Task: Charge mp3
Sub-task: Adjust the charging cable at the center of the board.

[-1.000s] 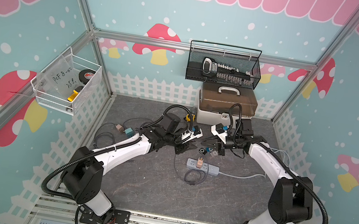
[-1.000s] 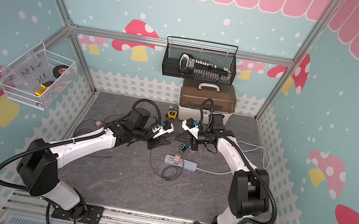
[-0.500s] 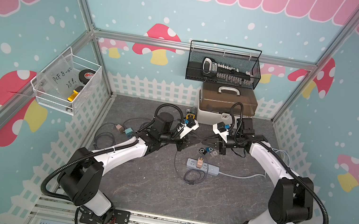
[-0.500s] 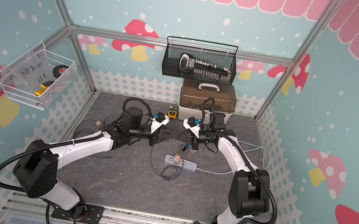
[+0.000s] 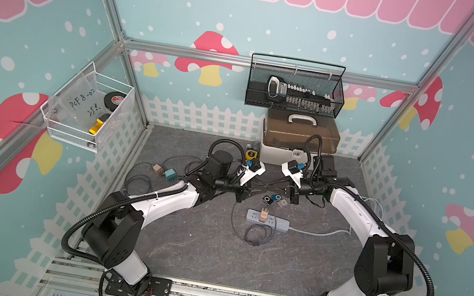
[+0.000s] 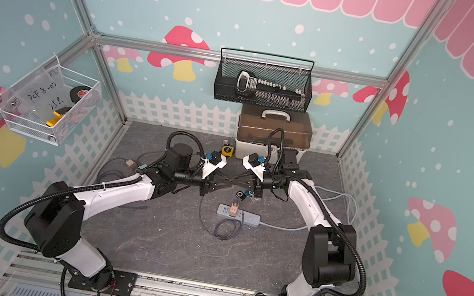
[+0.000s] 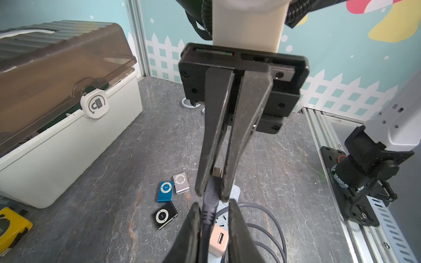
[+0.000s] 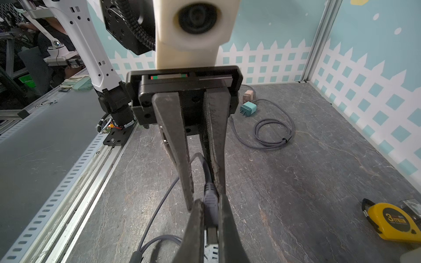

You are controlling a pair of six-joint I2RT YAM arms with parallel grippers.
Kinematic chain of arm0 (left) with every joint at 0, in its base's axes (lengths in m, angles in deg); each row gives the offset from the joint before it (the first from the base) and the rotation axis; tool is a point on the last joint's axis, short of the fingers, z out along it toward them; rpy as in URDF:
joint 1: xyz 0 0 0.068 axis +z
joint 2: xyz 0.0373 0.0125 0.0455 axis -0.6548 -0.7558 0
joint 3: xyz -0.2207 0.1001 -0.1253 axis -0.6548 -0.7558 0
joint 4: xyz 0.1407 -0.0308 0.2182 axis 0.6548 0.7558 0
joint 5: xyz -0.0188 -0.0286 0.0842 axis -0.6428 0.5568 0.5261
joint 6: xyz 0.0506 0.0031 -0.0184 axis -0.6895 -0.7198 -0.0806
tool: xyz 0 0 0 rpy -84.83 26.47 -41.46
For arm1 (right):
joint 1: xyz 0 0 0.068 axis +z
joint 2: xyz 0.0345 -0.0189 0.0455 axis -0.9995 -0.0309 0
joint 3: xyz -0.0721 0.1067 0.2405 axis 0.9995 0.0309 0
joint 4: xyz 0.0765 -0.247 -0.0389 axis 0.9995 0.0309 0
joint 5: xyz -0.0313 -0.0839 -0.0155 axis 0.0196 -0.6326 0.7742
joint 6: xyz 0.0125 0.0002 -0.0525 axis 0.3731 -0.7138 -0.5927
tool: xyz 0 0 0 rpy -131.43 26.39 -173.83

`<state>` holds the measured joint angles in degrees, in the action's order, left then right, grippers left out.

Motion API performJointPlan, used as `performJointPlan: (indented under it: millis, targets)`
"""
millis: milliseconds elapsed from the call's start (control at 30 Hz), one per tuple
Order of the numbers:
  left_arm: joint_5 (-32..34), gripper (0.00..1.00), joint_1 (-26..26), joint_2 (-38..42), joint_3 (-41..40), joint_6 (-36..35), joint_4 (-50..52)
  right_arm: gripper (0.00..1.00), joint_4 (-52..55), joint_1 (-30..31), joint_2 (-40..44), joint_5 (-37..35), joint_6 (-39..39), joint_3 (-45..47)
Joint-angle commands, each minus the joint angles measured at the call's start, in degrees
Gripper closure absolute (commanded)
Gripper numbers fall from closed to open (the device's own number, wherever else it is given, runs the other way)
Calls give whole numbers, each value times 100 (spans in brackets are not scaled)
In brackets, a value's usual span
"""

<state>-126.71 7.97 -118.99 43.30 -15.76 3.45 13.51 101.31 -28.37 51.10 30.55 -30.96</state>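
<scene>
Far left, a teal charger [image 5: 170, 174] and a tan charger [image 5: 157, 168] lie loose on the worktop [image 5: 195, 247], right beside some grey cables.

Toward the middle the two arms meet nose to nose above the worktop. The left gripper [image 7: 214, 207] has its fingers [image 7: 193, 227] either side of the grey cable [image 7: 205, 230], just behind the plug [image 7: 211, 193]. They're slightly spread, with a gap showing on one side, so no squeeze there. The right gripper [image 8: 210, 202] has its fingers [image 8: 227, 227] pressed onto the plug itself, with the metal tip poking out between them.

Down on the worktop, just under the right fingers and untouched, sit the black mp3 player [image 7: 164, 215], blue mp3 player [image 7: 165, 191] and silver mp3 player [image 7: 180, 183]. They're close together, right beside the power strip [image 5: 275, 223], which has a pink charger [image 5: 263, 215] plugged in.
</scene>
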Motion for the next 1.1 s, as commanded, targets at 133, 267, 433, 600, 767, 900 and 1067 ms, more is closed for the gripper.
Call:
performJointPlan:
  millis: [133,267,433,600,767,900,1067]
  targets:
    - [-119,90,-57,-84,183,-55,17,100,95,-7,-80,255,-41,-135]
    - [-108,94,-65,-67,236,-44,-38,100,155,-7,-97,220,-79,-117]
    - [-123,100,-73,-40,296,-39,-21,88,210,-7,-142,90,-81,-108]
    - [-7,100,-73,-23,467,-383,648,65,156,-124,-36,-320,73,-118]
    - [355,100,-36,87,528,-836,1492,52,77,-766,262,-727,139,89]
    - [583,100,52,202,483,-953,1858,51,87,-1184,558,-2153,-417,629]
    - [767,100,179,285,537,-1130,2243,50,325,-1255,206,-3589,-1771,822]
